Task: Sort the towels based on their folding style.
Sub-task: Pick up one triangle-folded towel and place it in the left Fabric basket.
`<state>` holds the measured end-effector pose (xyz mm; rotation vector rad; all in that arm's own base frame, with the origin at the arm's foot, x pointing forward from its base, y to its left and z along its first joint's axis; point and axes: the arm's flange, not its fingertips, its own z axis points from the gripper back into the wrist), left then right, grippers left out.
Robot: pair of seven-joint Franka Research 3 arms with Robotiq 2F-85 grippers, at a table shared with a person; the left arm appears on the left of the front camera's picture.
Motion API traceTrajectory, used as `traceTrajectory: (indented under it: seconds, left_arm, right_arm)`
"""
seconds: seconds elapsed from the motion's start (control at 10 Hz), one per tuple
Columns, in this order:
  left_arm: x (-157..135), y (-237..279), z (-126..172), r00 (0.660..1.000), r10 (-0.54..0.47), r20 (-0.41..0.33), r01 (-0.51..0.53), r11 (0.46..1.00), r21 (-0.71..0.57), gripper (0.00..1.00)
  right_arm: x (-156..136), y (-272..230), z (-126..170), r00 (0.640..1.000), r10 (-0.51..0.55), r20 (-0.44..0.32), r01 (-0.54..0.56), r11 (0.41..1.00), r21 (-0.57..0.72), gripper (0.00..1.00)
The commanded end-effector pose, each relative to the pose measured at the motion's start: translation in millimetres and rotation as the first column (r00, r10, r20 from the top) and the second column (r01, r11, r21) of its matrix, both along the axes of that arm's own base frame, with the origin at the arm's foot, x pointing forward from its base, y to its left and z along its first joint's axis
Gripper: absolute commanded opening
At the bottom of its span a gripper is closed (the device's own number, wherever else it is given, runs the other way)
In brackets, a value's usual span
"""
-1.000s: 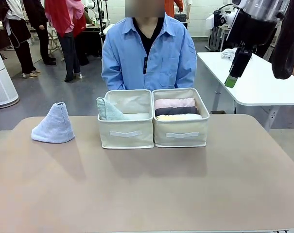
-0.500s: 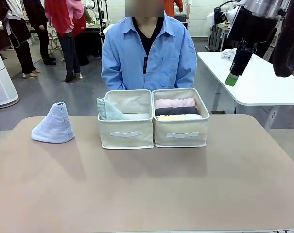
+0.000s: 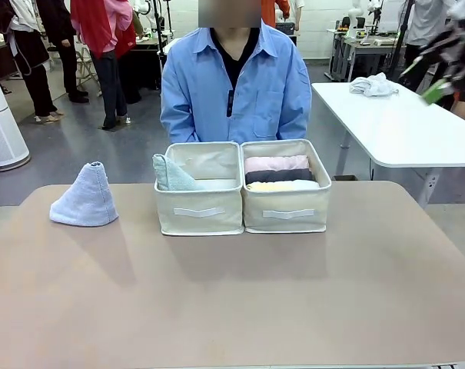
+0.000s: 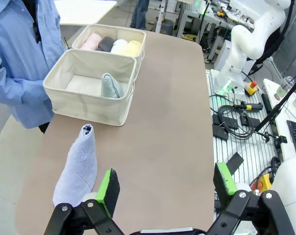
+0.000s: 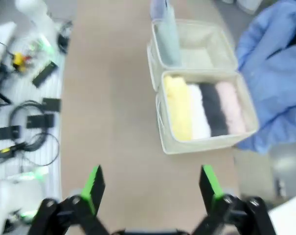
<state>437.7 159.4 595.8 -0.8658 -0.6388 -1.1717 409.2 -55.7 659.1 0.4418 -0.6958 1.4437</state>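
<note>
Plain, unpatterned colour on every towel: the lavender-blue terry cone towel (image 3: 86,197), the pale grey-green terry cone towel (image 3: 171,174), the pink rolled terry towel (image 3: 276,163), the dark grey rolled terry towel (image 3: 278,176), the white rolled terry towel (image 4: 119,45) and the yellow rolled terry towel (image 5: 177,105). The beige fabric bins (image 3: 171,221) each carry a white strip on the front. The table (image 3: 232,300) is matt taupe. The person's shirt (image 3: 194,92) is light blue over black. The left pincer (image 4: 166,181) and right pincer (image 5: 151,181) are black with bright green pads.
</note>
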Motion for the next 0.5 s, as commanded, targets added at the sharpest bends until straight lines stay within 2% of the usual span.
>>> traceTrajectory:
  seconds: [0.0,0.2,0.4]
  left_arm:
    - [-0.5,-2.1,1.8,1.000,0.007,0.007,-0.007,1.000,-0.002,1.00]
    - [-0.5,-2.1,1.8,1.000,0.007,0.007,-0.007,1.000,-0.002,1.00]
    - [-0.5,-2.1,1.8,1.000,0.007,0.007,-0.007,1.000,-0.002,1.00]
  right_arm:
    - [11.4,-57.3,-14.4,0.992,0.054,-0.117,-0.034,0.986,0.166,1.00]
    - [0.2,-111.3,-36.8,0.985,0.121,-0.123,-0.088,0.966,0.244,1.00]
    - [-8.9,-135.5,-60.7,0.988,0.093,-0.122,-0.060,0.967,0.249,1.00]
